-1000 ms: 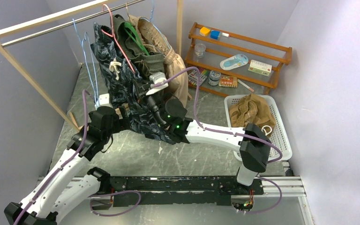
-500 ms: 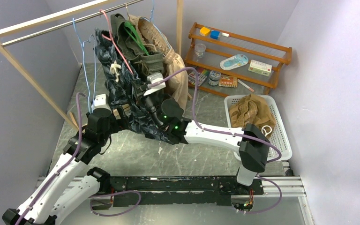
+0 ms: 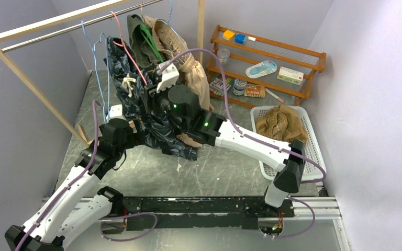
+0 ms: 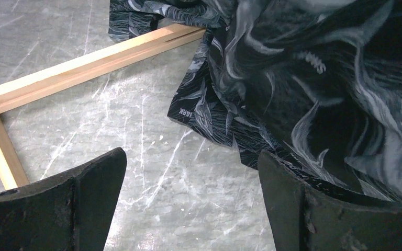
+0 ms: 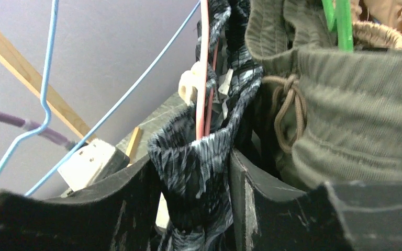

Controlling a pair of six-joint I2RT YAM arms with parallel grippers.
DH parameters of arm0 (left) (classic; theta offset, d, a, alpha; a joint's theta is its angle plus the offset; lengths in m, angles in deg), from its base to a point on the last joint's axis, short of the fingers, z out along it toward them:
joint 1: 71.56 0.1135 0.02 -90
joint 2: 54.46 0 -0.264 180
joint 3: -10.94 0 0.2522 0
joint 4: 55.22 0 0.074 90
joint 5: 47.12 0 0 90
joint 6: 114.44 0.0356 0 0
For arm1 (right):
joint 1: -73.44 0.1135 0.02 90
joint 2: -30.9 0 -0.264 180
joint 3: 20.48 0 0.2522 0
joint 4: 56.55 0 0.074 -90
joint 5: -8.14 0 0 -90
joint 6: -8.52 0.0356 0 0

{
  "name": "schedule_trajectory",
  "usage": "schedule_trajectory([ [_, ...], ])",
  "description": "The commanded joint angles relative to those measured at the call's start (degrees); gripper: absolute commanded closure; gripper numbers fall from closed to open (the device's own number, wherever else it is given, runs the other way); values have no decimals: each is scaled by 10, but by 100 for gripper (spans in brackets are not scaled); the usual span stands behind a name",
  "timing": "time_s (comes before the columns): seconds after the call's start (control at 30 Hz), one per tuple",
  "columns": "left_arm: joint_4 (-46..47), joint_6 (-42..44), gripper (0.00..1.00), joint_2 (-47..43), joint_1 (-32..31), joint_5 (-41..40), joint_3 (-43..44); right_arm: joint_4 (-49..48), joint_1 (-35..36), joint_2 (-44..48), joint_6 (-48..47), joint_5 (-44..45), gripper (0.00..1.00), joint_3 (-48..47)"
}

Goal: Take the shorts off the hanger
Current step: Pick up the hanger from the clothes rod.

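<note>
My left claw (image 4: 189,159) hangs over the table (image 4: 84,120) with its jaws spread wide and holding nothing, the hem of the navy patterned shorts (image 4: 303,94) just beside it. My right claw (image 5: 194,159) has that pair's bunched waistband between its parted fingers; I cannot tell whether it pinches. The waistband hangs on a pink hanger (image 5: 204,68), with the olive shorts (image 5: 345,115) beside it and the beige shorts (image 3: 193,73) behind. Farther right, the tan-brown shorts (image 3: 280,125) lie in a white basket (image 3: 314,151).

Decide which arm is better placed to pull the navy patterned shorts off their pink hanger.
Right. The right gripper is up at the waistband of the navy shorts, with cloth between its jaws beside the pink hanger. The left gripper hangs open and empty, low by the hem.
</note>
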Motion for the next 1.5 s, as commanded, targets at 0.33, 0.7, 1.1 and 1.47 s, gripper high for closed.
schedule_trajectory([
  [0.33, 7, 5, 1, -5, 3, 7, 13, 312, -61, -137, 30, -114, 46, -270],
  [0.7, 6, 7, 0, 3, 3, 12, 14, 281, -62, -165, 10, -84, 100, -328],
  [1.1, 3, 8, 1, 6, 3, 11, 16, -134, -47, -81, -56, -4, 100, -81],
  [1.47, 4, 8, 1, 0, 3, 10, 15, -259, -30, -83, -68, 7, 100, -48],
])
